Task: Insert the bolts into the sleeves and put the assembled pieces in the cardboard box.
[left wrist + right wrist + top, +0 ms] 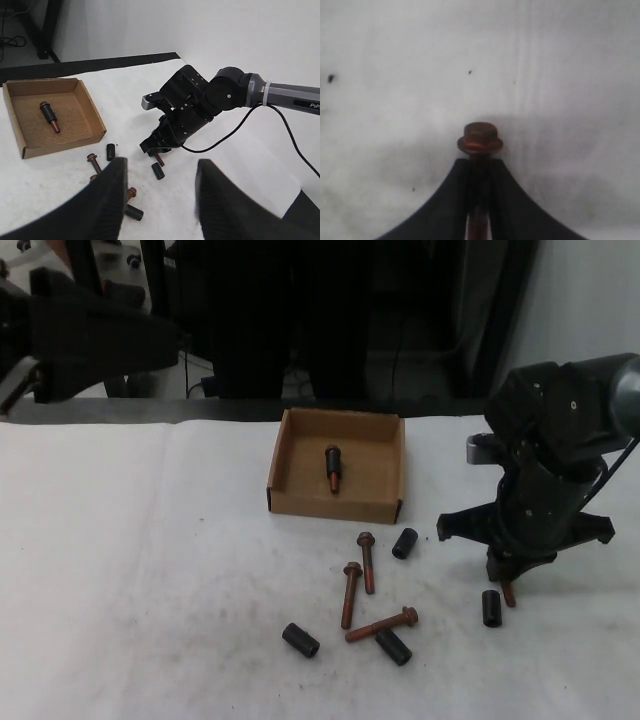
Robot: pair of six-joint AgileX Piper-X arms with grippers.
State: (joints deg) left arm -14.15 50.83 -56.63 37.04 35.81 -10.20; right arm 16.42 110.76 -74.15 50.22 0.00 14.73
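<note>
Right arm (560, 420) sits at right of high view, wrist bent down, right gripper (507, 578) pointing at the bench. Its fingers (445, 205) are pinched on a bolt (480, 140), whose head sticks out past the tips. Left arm (90, 335) is raised at upper left of high view. Left gripper (160, 167) is at bottom of left wrist view, fingers (112, 200) spread apart, holding nothing.

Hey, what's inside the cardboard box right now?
One bolt pushed into a black sleeve lies on the cardboard box floor. The sleeve covers part of the bolt.
</note>
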